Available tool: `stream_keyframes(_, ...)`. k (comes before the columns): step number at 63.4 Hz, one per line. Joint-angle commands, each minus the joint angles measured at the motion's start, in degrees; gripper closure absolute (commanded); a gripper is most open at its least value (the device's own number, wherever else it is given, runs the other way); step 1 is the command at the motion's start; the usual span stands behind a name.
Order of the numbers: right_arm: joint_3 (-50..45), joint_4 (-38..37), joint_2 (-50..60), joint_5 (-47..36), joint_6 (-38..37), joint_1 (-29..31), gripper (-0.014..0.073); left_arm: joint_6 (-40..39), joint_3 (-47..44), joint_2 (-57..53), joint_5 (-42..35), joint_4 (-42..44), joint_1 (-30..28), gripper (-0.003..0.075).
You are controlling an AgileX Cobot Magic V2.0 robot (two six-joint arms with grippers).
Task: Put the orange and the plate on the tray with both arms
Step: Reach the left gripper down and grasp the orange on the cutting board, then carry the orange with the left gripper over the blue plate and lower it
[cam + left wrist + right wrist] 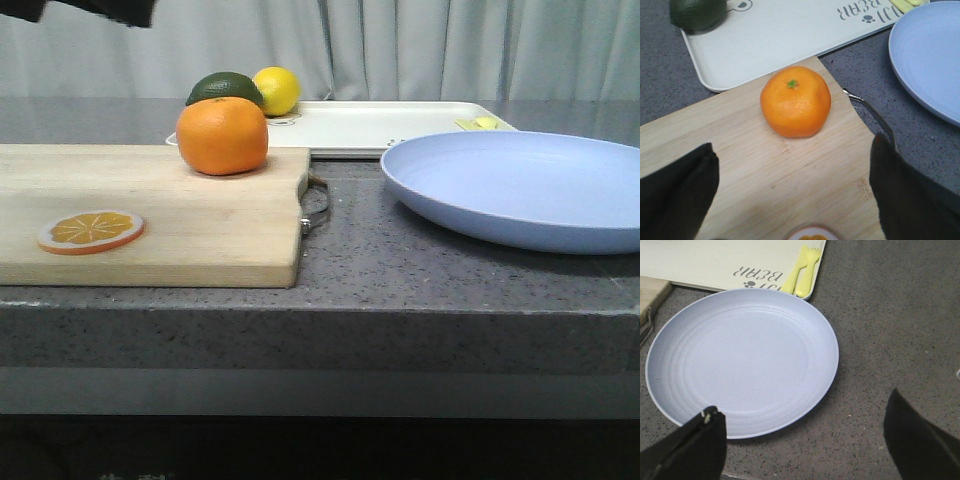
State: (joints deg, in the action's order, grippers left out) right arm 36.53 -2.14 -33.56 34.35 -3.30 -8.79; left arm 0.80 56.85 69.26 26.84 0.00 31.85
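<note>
A: Where do we stand? Starting with the big things, the tray (390, 125) lies across the upper middle of the front view, with neither task item on it. We see only a dark green fruit (224, 88) and a lemon (277, 90) at its left end and some yellow cutlery (480, 123) at its right.

B: So we judge this to be the approach step, nothing gripped yet. The plate (520, 185) sits flat on the grey counter (400, 270) at the right of that view, just in front of the tray.

A: The cutting board (150, 215) fills the left, and the orange (222, 135) rests on its far corner, upper left of centre. An orange slice (91, 231) lies nearer us.

B: Our left gripper (792, 192) is spread wide, both fingers low in its wrist view and the orange above them, untouched. It needs to advance until the fruit sits between the fingers, then close.

A: Our right gripper (805, 442) is also wide apart, one finger (692, 445) just over the plate's near rim at lower left. We need to catch that thin rim squarely; a shallow plate could slip.
</note>
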Motion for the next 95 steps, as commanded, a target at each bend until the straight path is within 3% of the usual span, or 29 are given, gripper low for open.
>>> stream_keyframes(1,1.8,-0.2,-0.5,-3.8,0.5,0.0,-0.0049,0.1,5.3,3.9,-4.5,0.6,1.0,0.0060)
stream_keyframes(30,1.8,-0.2,-0.5,-3.8,0.5,0.0,-0.0049,0.1,22.0,23.5,0.8,5.9,1.0,0.0058)
stream_keyframes(60,1.8,-0.2,-0.5,-3.8,0.5,0.0,-0.0049,-0.1,24.6,29.2,3.9,5.8,1.0,0.0061)
stream_keyframes(77,1.8,-0.2,-0.5,-3.8,0.5,0.0,-0.0049,-0.2,25.4,29.2,5.6,5.4,1.0,0.0259)
stream_keyframes(95,1.8,-0.2,-0.5,-3.8,0.5,0.0,-0.0049,0.0,31.2,29.2,9.2,4.4,3.6,0.0267)
